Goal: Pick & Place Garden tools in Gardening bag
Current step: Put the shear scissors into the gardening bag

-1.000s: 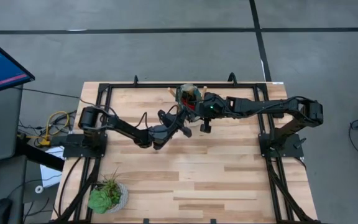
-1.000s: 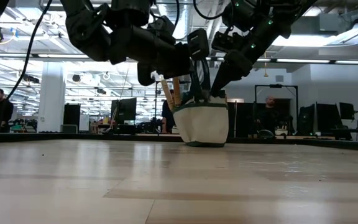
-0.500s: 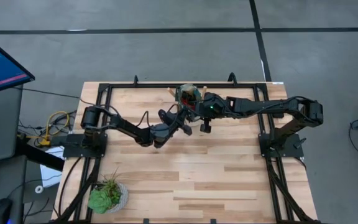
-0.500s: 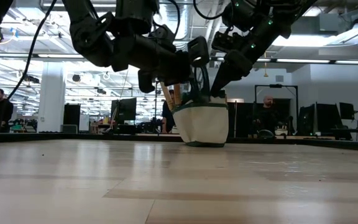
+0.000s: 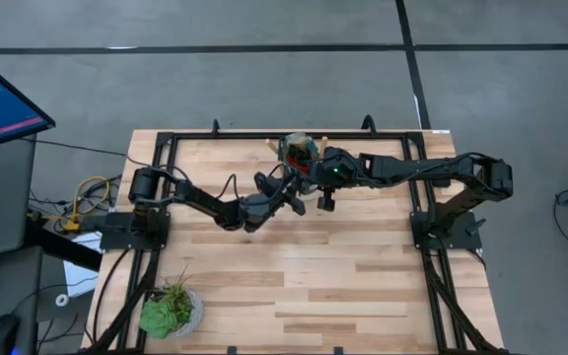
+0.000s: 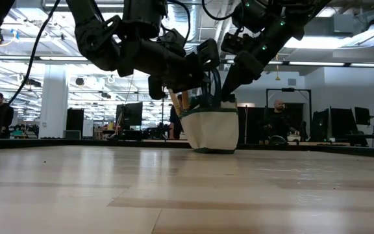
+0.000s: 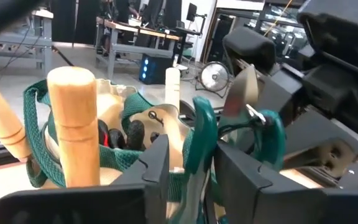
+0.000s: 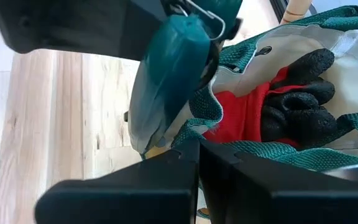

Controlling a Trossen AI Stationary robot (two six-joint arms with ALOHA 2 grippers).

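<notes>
The small upright gardening bag of dark green fabric with a cream body [image 6: 211, 130] stands at the far edge of the light wooden counter [image 5: 304, 276], and both dark arms meet over it. The left gripper [image 7: 188, 163] hangs just above the bag's mouth, its two black fingers [image 7: 156, 158] parted a little on either side of the teal-handled pruning shears [image 7: 199, 134]; a second ago these fingers were pinched shut, so they have just begun to let go, though whether the shears are quite free of them cannot be told. The arm has also edged closer to the bag in the low view. The shears point down toward the opening, blade end already low between the green webbing loops. The right gripper [image 8: 197, 163] is at the bag's rim on the other side, its fingers closed tight on the green-trimmed edge of the fabric, apparently steadying or holding the mouth wide. Inside the bag lie a red-and-black glove-like item [image 8: 278, 102] and at least two light wooden tool handles [image 7: 73, 124] that stand up out of it. My judgement is that this is the release of one of the last tools, since no other tool shows on the counter; only the green potted plant [image 5: 169, 311] sits well apart near the front corner
</notes>
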